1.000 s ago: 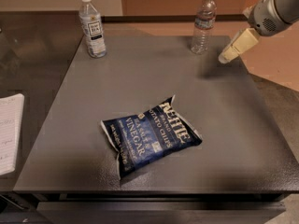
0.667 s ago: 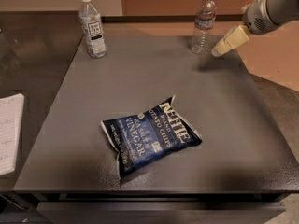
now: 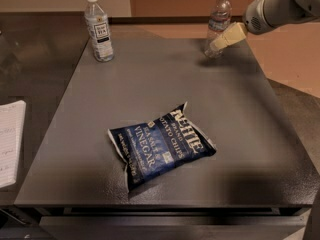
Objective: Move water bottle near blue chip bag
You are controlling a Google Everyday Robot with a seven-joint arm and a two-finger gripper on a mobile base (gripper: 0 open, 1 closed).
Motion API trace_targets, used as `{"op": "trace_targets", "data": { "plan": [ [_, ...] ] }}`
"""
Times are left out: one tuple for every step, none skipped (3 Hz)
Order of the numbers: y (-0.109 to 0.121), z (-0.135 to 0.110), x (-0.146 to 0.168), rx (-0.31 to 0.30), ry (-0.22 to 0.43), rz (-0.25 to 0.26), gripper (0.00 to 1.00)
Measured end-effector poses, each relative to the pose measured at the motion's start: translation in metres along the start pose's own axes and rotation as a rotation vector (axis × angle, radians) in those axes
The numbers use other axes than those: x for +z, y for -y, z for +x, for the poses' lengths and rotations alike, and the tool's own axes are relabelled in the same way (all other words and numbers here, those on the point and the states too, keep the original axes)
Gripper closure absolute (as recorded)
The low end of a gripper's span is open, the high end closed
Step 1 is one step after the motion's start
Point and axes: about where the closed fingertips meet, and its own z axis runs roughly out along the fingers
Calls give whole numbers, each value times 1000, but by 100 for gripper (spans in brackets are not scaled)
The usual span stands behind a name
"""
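Observation:
The water bottle [image 3: 220, 13], clear ribbed plastic with a white cap and a narrow dark band, stands upright at the far right of the dark table [image 3: 250, 114]. The blue chip bag [image 3: 162, 144], navy with white "Kettle" and "Vinegar" lettering, lies flat near the table's front centre. My gripper [image 3: 216, 44] reaches in from the upper right on a grey arm [image 3: 280, 6]. Its cream tip lies across the lower part of the water bottle, right at it. I cannot tell if it touches the bottle.
A second bottle with a large white-and-black label [image 3: 98, 26] stands upright at the table's far left. White paper [image 3: 10, 141] lies on the lower surface left of the table. The table's front edge runs just below the chip bag.
My gripper has moved left and slightly down, from right of the water bottle to its lower part. The bottles and the chip bag have not moved.

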Motion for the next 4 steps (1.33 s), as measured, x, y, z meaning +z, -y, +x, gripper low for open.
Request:
{"op": "trace_targets", "data": {
  "plan": [
    [2,-7,22,58,14,-1,0],
    [-4,-15,33,85,37,-31,18],
    [-11,-20,38,98,52,-62,40],
    [-13,-24,36,97,64,-74,64]
  ]
}}
